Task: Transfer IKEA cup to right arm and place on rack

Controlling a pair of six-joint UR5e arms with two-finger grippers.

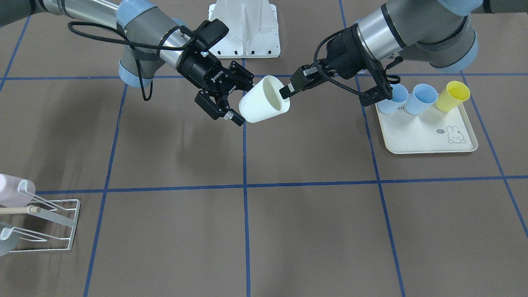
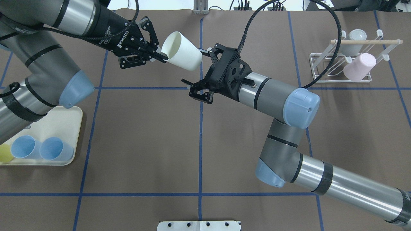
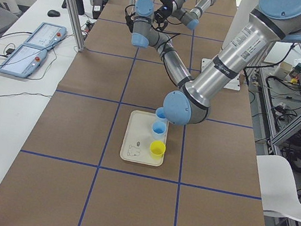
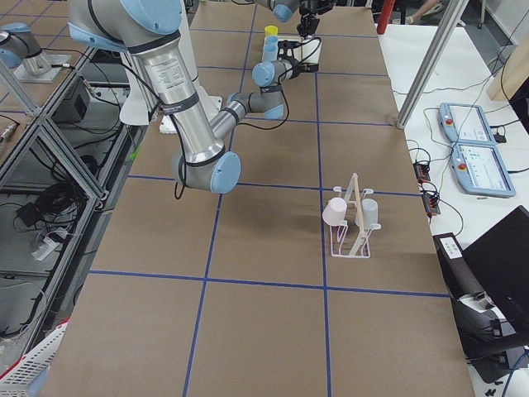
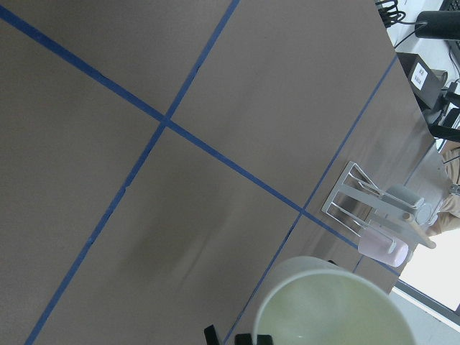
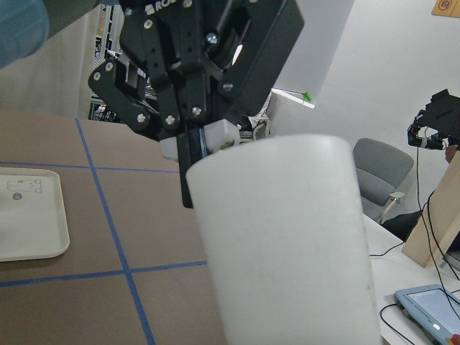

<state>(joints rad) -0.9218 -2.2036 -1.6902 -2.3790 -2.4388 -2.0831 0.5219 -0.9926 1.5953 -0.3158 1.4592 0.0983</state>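
Note:
The white IKEA cup (image 1: 264,101) hangs tilted above the table's middle, its mouth toward my left arm. My left gripper (image 1: 284,91), slim with white tips, is shut on the cup's rim (image 2: 167,48). The right arm's blocky black gripper (image 1: 242,100) stands open with its fingers on either side of the cup's base, apart from it or barely touching. The right wrist view is filled by the cup (image 6: 287,244), with the left gripper (image 6: 198,144) pinching its far rim. The white wire rack (image 2: 340,69) stands at the table's right end.
The rack (image 1: 53,225) holds a pink cup (image 2: 359,66) and a grey cup (image 2: 353,40) under its wooden dowel. A cream rabbit tray (image 1: 429,138) on my left side carries two blue cups and a yellow cup (image 1: 453,95). Brown table with blue tape lines lies between.

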